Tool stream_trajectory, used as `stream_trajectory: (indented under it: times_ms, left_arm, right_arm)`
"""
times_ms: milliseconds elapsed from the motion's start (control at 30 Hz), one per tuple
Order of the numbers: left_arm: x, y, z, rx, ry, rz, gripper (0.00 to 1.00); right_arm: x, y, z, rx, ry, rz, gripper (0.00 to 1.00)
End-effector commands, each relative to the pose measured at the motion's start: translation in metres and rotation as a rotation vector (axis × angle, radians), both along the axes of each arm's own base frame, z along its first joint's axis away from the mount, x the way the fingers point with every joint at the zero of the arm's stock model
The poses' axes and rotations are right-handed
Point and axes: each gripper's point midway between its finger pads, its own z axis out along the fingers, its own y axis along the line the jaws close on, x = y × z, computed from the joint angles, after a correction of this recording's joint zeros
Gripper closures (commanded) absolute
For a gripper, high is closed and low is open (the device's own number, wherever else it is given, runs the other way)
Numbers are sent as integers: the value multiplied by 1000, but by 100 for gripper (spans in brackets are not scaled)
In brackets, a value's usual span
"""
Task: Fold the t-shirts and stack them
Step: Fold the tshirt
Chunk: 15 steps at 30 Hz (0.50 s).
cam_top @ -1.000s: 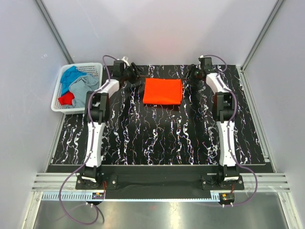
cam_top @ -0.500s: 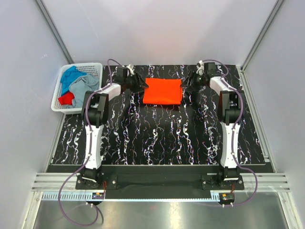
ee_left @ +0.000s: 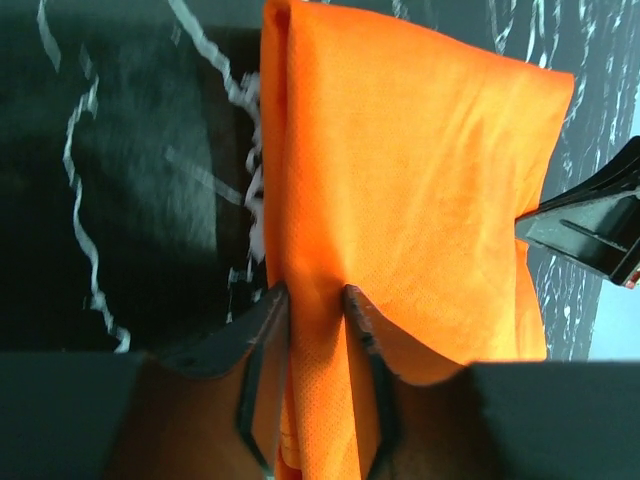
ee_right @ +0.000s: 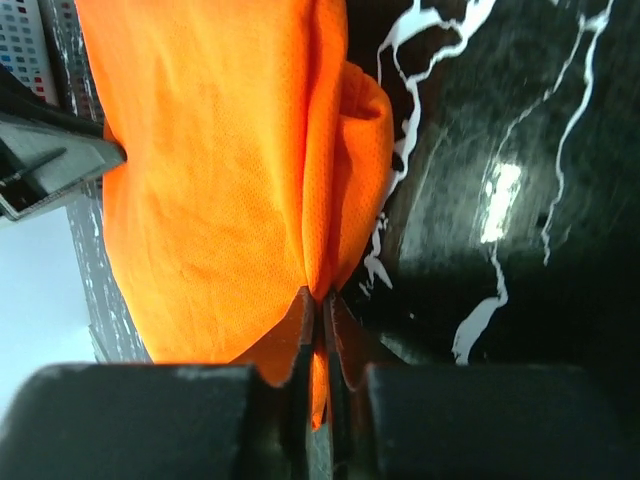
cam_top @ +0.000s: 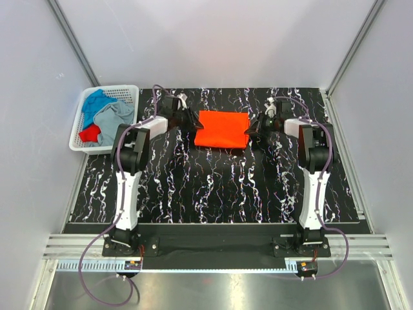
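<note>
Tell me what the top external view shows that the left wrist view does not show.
Only the top external view: the white basket holding a blue t-shirt, a grey t-shirt and a red t-shirt. Only the left wrist view: the left end effector closing on a fold of the orange t-shirt. Both: the orange t-shirt, the black marbled table and the right end effector at the shirt's right edge.

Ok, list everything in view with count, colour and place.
orange t-shirt: 1, orange, folded, table's far middle
blue t-shirt: 1, blue, basket's far end
grey t-shirt: 1, grey, basket's middle
red t-shirt: 1, red, basket's near corner
basket: 1, white lattice, beside table's far left corner
table: 1, black with white veins
left pincer: 1, black, closing on orange t-shirt's left edge
right pincer: 1, black, closed on its right edge
</note>
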Motion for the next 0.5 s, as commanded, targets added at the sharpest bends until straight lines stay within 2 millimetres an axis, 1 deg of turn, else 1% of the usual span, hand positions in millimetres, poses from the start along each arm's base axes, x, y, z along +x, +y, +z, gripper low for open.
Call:
stream_trajectory:
  times_ms: [0,33,67,100,133,167,200,233,267,300,333,367,400,433,467]
  left_arm:
    - [-10,3,31,18,-43,4,71]
    - [-19,3,24,28,-19,9,76]
    - [-23,1,33,21,-31,9,78]
    - [-30,1,32,20,-21,8,80]
    - [-44,-2,24,22,9,5,82]
    - [-50,-3,31,31,1,14,82]
    - [-58,-4,30,36,15,14,82]
    - [-67,-10,29,39,26,8,82]
    - [-80,-9,29,52,39,9,79]
    - [-86,-9,28,62,47,15,73]
    - [-90,-8,34,72,39,24,67]
    - [-95,-5,31,86,48,32,60]
    - [-96,-2,31,95,49,45,58]
    - [-93,4,33,114,43,62,56]
    - [-92,13,30,149,55,88,54]
  right_arm:
    - [3,1,22,11,-76,-4,81]
    - [-1,1,22,16,-72,4,73]
    - [0,-1,32,20,-95,6,66]
    - [-1,0,38,23,-107,14,55]
    - [-4,1,43,29,-108,26,53]
    - [-6,3,56,39,-125,37,50]
    - [-8,4,61,51,-124,46,48]
    - [-18,7,62,66,-97,68,45]
    - [-23,8,68,57,-102,81,43]
    - [-28,7,68,49,-98,85,43]
    - [-39,8,60,43,-76,93,42]
    - [-43,7,63,36,-91,103,41]
    - [-47,7,60,35,-87,109,41]
    - [-53,7,54,28,-66,114,41]
    - [-54,6,53,20,-68,122,43]
